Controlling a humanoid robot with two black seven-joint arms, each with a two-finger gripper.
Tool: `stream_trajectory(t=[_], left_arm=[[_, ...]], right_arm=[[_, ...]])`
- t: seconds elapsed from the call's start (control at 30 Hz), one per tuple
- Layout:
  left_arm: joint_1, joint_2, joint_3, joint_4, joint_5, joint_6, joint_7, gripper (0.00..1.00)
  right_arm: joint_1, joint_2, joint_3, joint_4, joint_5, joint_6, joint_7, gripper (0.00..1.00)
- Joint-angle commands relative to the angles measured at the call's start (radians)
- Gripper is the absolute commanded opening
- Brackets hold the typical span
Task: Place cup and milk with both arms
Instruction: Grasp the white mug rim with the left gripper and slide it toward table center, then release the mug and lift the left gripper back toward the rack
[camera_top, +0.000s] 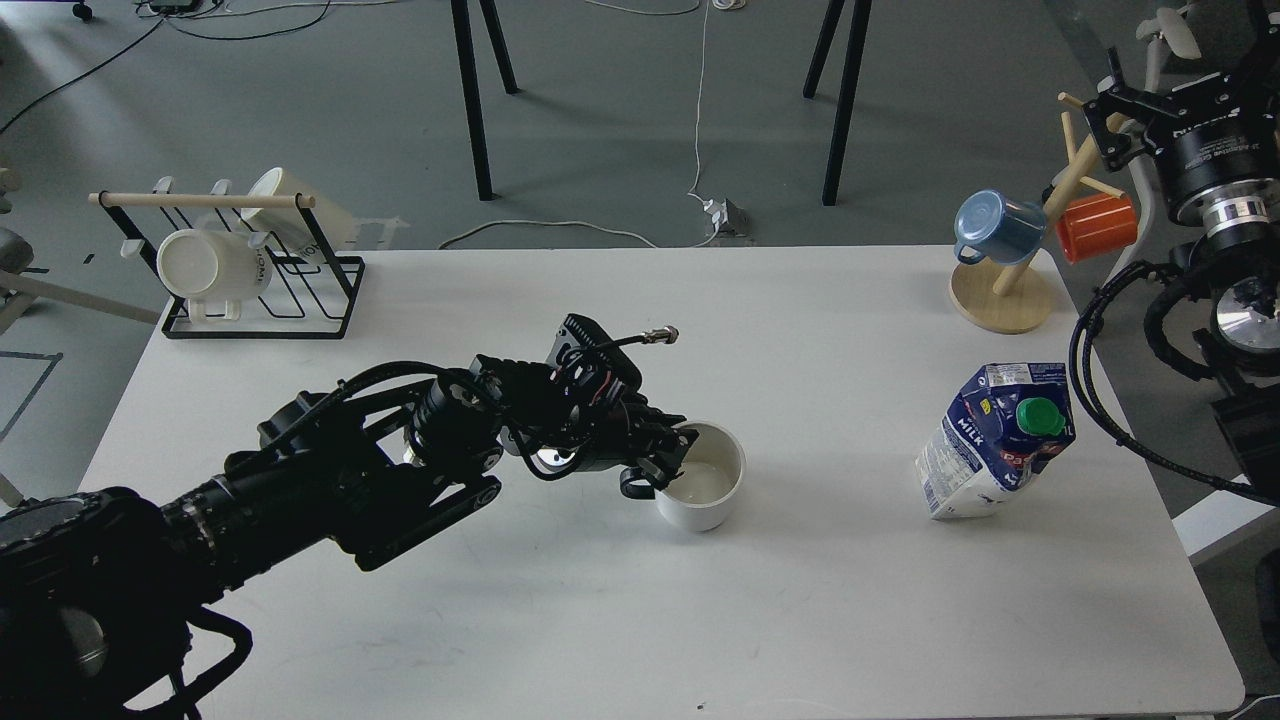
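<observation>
Cup step: my left gripper (678, 445) pinching mug (702, 488) rim, mid-desk. Right gripper (1105, 125) off right edge, claw state unclear. Next: reach milk carton (995, 440).

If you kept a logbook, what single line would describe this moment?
left tool: at cup rim | right tool: raised, off table | milk: upright, untouched | table

Light was even and cool, diffuse from overhead. The white table (800, 600) was bright but not blown out, with only faint, soft shadows beside the cup (703, 490) and the milk (995, 440). The black left arm read nearly as a silhouette in the lower left, its detail lost. Focus was sharp throughout; the table edges bowed slightly
</observation>
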Motion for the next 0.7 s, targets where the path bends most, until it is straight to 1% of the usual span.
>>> stream_trajectory(t=[0.0, 0.07, 0.13, 0.2, 0.27, 0.37, 0.53, 0.67], left_arm=[[0.0, 0.01, -0.012, -0.004, 0.0, 0.014, -0.008, 0.66], [0.0, 0.029, -0.019, -0.009, -0.013, 0.034, -0.002, 0.77], [0.0, 0.058, -0.056, -0.009, -0.06, 0.077, 0.001, 0.83], [0.002, 0.096, -0.117, -0.018, -0.155, 0.121, -0.002, 0.92], [0.011, 0.127, -0.18, -0.023, -0.297, 0.138, -0.01, 0.98], [0.01, 0.167, -0.266, -0.026, -0.558, 0.121, -0.011, 1.0], [0.002, 0.216, -0.344, -0.024, -1.003, 0.063, -0.011, 1.0], [0.003, 0.246, -0.409, -0.009, -1.357, 0.049, -0.004, 1.0]], right_arm=[[0.0, -0.002, 0.0, 0.0, 0.0, 0.0, -0.002, 0.99], [-0.001, -0.004, -0.002, 0.0, 0.0, 0.0, -0.005, 0.99], [-0.003, -0.007, -0.002, 0.006, 0.0, 0.0, -0.006, 0.99], [-0.018, -0.03, 0.0, 0.052, 0.002, 0.0, -0.006, 0.99], [-0.058, -0.057, 0.003, 0.121, 0.003, 0.0, -0.006, 0.99], [-0.15, -0.074, 0.02, 0.219, 0.003, 0.0, 0.001, 0.99], [-0.3, -0.099, 0.092, 0.323, 0.005, 0.0, 0.001, 0.99], [-0.446, -0.119, 0.162, 0.423, 0.011, 0.0, 0.001, 0.99]])
